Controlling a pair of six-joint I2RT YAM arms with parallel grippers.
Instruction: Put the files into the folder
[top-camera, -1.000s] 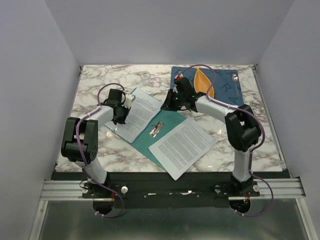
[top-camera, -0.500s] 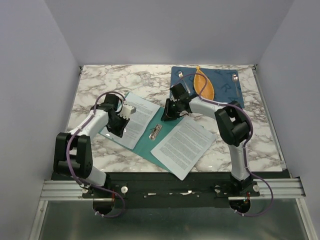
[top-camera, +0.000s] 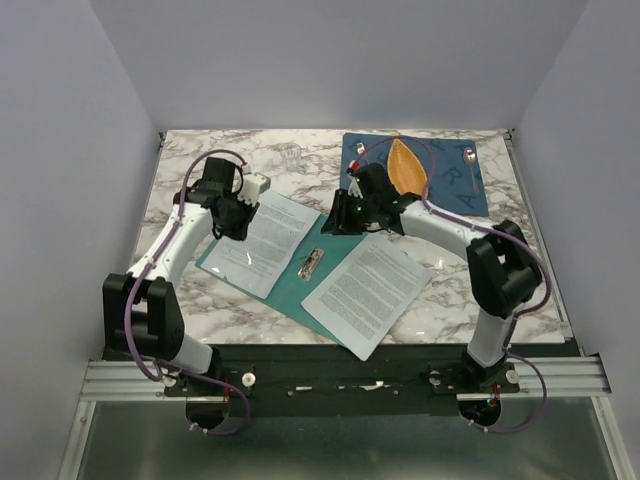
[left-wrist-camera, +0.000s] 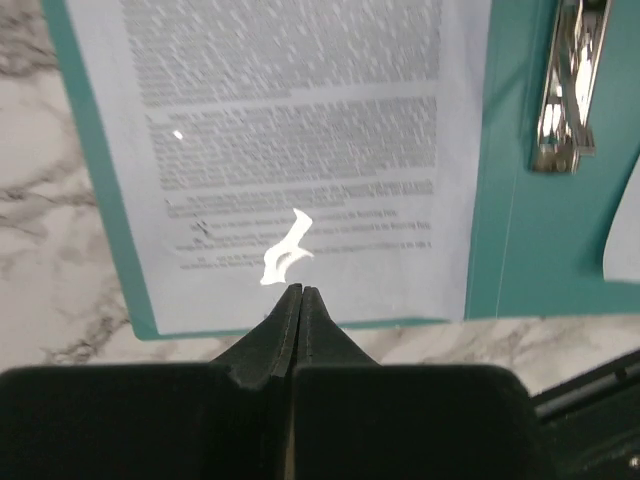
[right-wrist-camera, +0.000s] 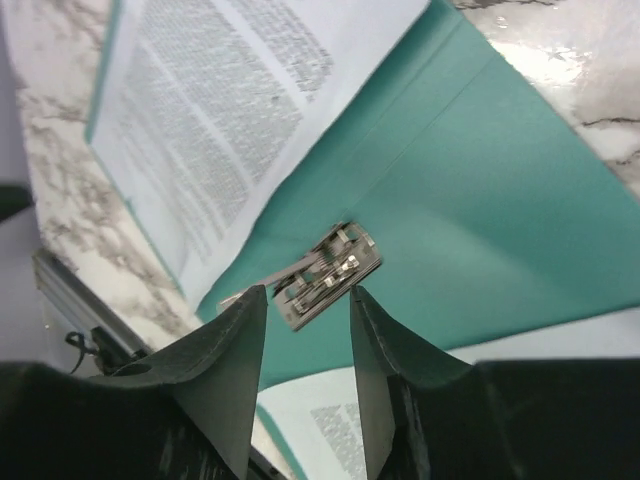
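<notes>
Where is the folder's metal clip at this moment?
In the top view, the metal clip lies centrally on the open folder, between the left sheet and the right sheet, near the right gripper.

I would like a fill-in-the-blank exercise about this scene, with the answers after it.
The folder lies ___ on the marble table.
The left end effector is ___.
The right end effector is open above the metal ___.
The top view shows ___ printed files.
Answers: open; shut; clip; two.

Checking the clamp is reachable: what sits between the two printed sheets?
The metal clip, on a bare strip of the teal folder, shows in the top view.
</notes>
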